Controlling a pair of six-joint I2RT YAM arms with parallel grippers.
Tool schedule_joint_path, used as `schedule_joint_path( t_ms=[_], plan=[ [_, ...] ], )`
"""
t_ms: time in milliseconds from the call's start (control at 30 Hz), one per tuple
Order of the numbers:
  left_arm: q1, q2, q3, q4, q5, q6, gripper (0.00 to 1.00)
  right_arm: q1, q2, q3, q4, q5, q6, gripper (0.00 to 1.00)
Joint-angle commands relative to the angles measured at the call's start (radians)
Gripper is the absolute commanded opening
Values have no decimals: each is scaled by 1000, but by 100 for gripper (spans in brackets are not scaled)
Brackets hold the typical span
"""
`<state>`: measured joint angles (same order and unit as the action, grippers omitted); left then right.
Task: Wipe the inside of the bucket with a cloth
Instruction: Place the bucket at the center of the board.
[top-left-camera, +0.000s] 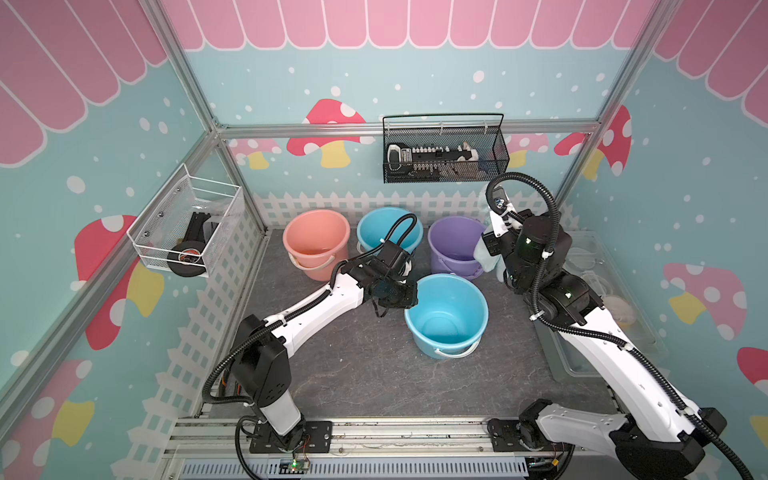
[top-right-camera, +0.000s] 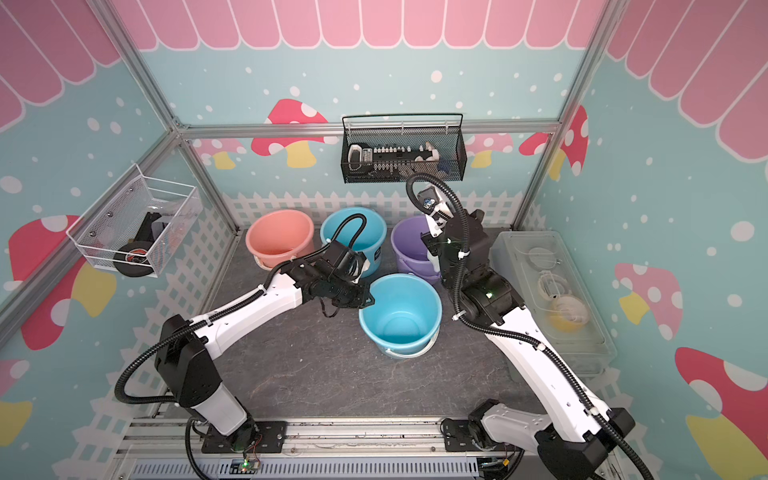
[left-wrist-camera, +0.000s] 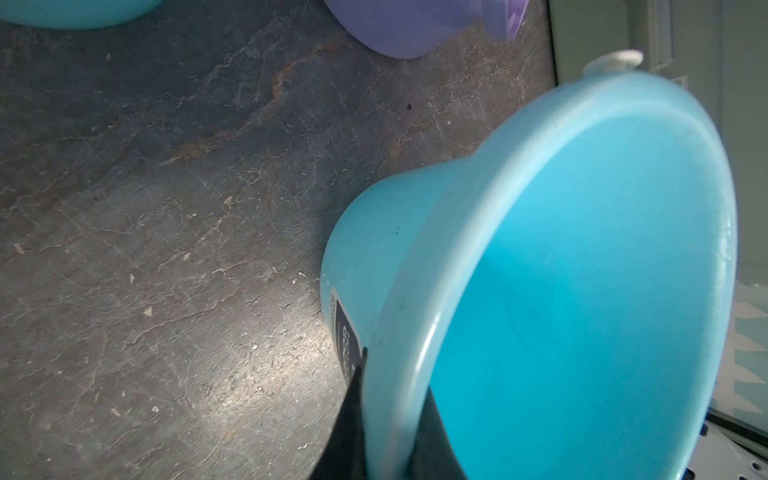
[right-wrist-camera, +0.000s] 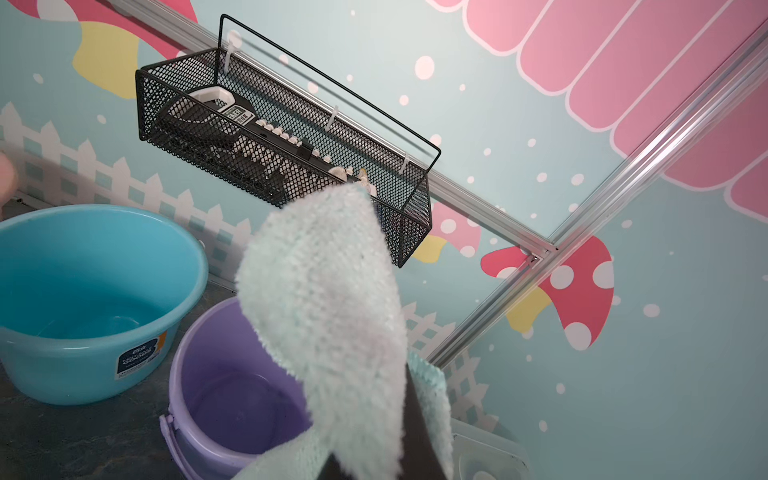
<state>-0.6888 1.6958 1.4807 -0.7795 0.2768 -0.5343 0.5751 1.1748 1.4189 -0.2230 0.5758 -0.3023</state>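
In both top views my left jaws are pinching the rim of the front blue bucket (top-left-camera: 449, 320) (top-right-camera: 401, 316) at ten o'clock. The cloth (top-left-camera: 486, 255) is hanging at its one o'clock, by the purple bucket (top-left-camera: 453, 241). In the left wrist view those jaws are straddling the rim, closed on it. In the right wrist view my right jaws are clamping the cloth (right-wrist-camera: 332, 311). I'm judging it mid-carry: next, lowering it inside the blue bucket.
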Motion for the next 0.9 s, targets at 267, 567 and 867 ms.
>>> schedule_joint_path(
  t_ms=[267,567,867],
  plan=[
    [-25,157,309,-52,51,-45,0,-13,4,20,6,20,50,0],
    [-93,381,567,-119,76,-39,0,-21,-19,20,27,47,-1,0],
    [-137,615,868,-120,20,-89,0,-24,-26,25,42,50,-12,0]
  ],
)
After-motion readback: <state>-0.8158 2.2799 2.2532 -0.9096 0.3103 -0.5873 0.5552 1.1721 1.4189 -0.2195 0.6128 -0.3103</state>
